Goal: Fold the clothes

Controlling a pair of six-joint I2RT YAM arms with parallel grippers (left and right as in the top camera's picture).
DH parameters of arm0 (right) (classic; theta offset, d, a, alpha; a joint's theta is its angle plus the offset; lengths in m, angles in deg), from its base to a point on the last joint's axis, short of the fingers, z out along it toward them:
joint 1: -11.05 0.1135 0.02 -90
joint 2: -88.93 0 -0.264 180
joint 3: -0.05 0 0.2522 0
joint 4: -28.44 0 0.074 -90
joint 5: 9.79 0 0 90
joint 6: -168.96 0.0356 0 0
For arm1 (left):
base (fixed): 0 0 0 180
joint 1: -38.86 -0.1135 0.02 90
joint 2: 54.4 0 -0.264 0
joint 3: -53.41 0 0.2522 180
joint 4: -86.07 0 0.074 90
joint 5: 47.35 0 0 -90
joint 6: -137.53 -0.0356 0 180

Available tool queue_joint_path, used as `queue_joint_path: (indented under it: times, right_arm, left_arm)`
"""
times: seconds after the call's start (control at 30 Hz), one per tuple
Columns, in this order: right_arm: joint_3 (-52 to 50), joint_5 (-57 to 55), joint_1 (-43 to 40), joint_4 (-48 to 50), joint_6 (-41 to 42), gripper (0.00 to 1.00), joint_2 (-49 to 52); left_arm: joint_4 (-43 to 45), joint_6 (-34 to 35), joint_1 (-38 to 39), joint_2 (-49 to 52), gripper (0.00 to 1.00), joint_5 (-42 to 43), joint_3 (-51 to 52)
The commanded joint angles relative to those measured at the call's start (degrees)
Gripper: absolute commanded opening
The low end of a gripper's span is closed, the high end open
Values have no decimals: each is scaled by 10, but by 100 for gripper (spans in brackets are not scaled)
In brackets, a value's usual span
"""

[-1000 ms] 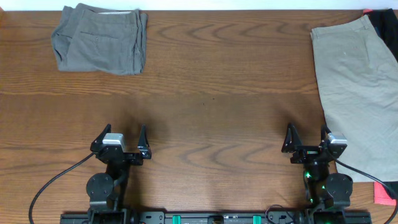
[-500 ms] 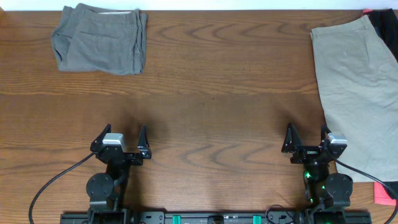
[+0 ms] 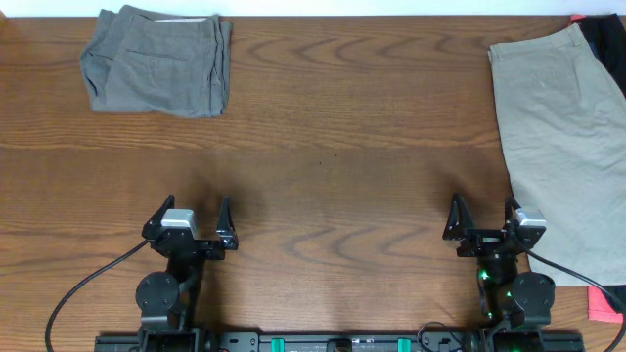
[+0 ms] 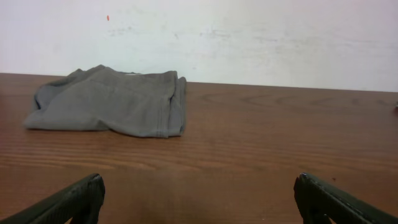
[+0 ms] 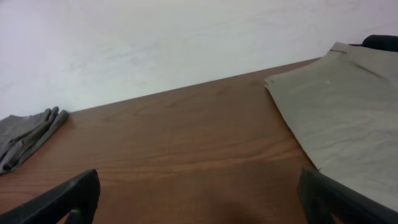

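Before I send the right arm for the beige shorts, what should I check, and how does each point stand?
1. Left gripper open and empty: ok.
2. Right gripper open and empty: ok.
3. Grey shorts folded, at the far left: ok.
4. Beige shorts lying flat and unfolded on the right: ok.
5. Beige shorts wholly inside the overhead view: not ok, cut off at the right edge.
6. Coral cloth free of the beige shorts: cannot tell.

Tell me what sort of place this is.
Probably a robotics lab bench, not a home: a wooden table against a blank white wall, the left gripper and right gripper at its near edge, grey shorts and beige shorts laid out.
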Motion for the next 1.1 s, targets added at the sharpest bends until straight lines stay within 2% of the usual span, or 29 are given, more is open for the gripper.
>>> queue_joint_path:
  times: [0.0,1.07]
  right_arm:
    - [-1,-4,6,-3,-7,99,-3]
    - [-1,-1,6,1,1,99,-3]
  left_arm:
    - [-19,-6,2,-3,98,6,10]
    - [-19,-6,2,-3,98,6,10]
